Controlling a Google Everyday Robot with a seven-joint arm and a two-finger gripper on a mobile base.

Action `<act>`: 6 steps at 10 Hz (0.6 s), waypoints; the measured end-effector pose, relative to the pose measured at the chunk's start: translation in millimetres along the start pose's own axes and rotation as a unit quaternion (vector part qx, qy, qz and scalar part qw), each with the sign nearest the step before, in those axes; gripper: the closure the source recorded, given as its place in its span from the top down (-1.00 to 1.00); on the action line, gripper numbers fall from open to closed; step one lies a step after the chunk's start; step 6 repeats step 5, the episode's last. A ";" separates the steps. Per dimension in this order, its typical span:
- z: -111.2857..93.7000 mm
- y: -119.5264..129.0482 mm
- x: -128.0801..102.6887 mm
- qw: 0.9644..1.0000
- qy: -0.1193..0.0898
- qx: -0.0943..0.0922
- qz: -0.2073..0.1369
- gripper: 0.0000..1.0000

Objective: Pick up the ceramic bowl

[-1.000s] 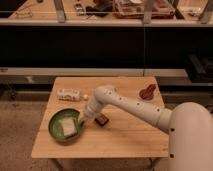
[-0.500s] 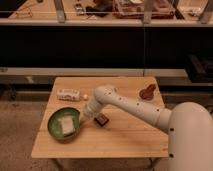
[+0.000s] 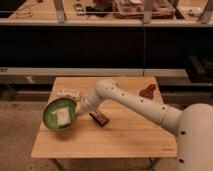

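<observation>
The green ceramic bowl (image 3: 54, 111) with a darker rim is tilted toward the camera over the table's left edge, lifted off the wood. A pale square item (image 3: 62, 116) lies inside it. My gripper (image 3: 76, 111) is at the bowl's right rim and is shut on it, with the white arm (image 3: 125, 100) reaching in from the right.
A small white bottle lies on its side on the wooden table (image 3: 125, 137) just behind the bowl. A dark flat packet (image 3: 99, 118) lies right of the gripper. A brown object (image 3: 148, 90) sits at the back right. Dark shelving stands behind the table.
The bowl has risen from the tabletop, moved up and left, and tilted. The gripper moved with it.
</observation>
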 end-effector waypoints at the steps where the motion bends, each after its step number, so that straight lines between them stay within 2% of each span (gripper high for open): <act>1: -12.5 -16.6 -3.4 1.000 0.005 0.007 -0.019 -0.90; 2: -19.7 -23.8 -6.8 1.000 0.004 0.009 -0.027 -0.90; 4: -33.1 -37.7 -20.8 0.999 -0.018 0.014 -0.044 -0.90; 6: -32.6 -39.3 -22.2 0.999 -0.021 0.014 -0.046 -0.90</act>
